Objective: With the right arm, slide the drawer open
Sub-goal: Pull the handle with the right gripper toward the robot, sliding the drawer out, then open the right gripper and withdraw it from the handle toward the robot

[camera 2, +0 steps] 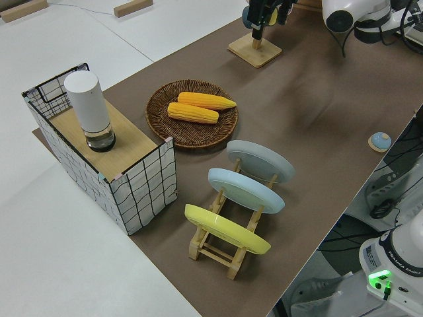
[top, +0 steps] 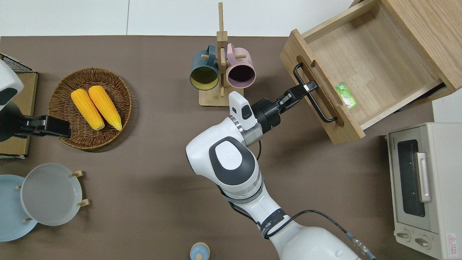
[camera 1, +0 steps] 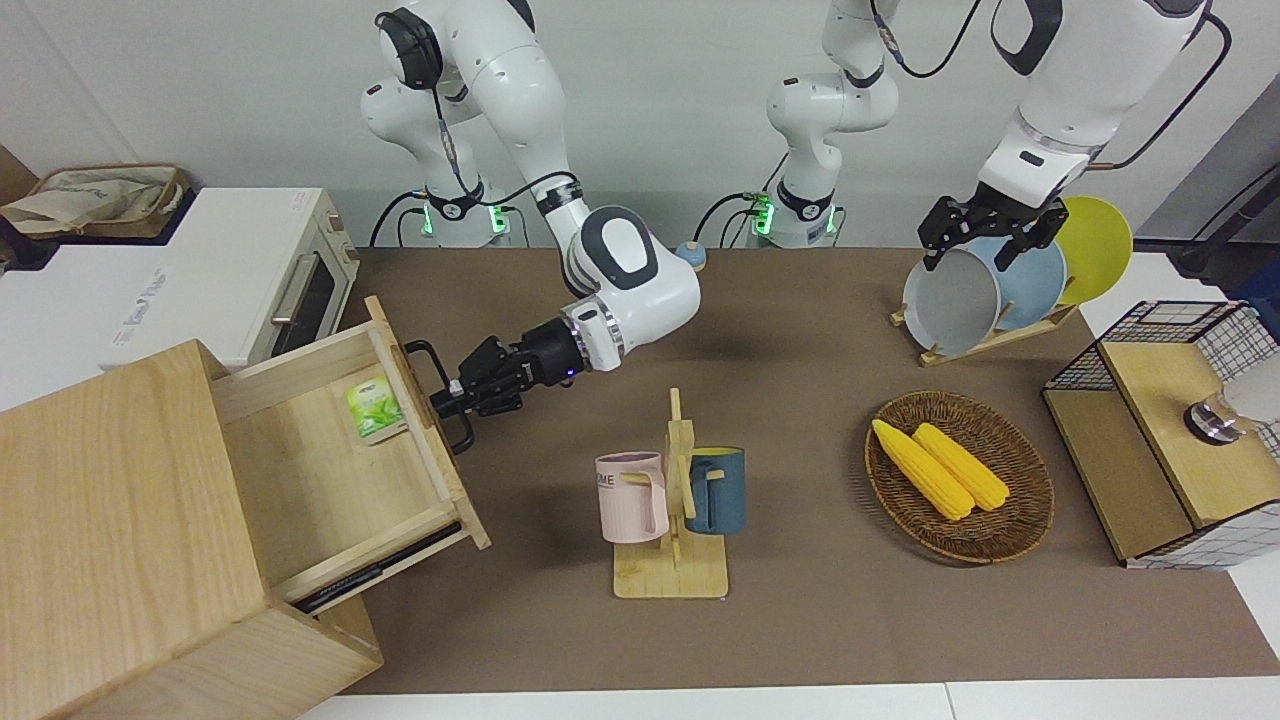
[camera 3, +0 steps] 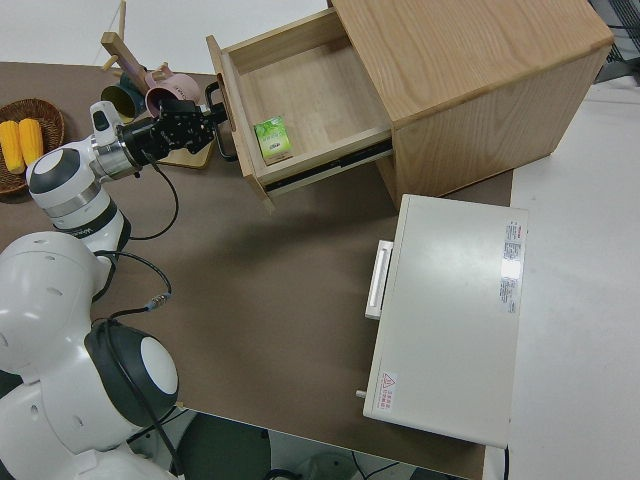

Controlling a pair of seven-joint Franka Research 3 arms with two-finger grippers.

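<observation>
1. The right arm's tool (top: 306, 87) is closed on the black bar handle (top: 313, 98) of the drawer (top: 364, 68), which stands drawn well out of the pale cabinet (camera 1: 110, 520) at the right arm's end of the desk (top: 151, 151); the left arm is parked.
2. Likely risk — overpull; the drawer looks near the end of its travel, and further hauling could drag the cabinet across the desk or strain the slide rail (camera 1: 380, 572).
3. An off-axis pull could rack the drawer in its rails; the tool grips the handle off its middle, toward the end farther from the robots.
4. A small green packet (top: 345, 95) lies inside, just beside the front panel; a jolt could shift it.
5. The mug stand (top: 221, 68) with its blue and pink mugs stands near the arm's wrist — a careless retreat could clip it.
</observation>
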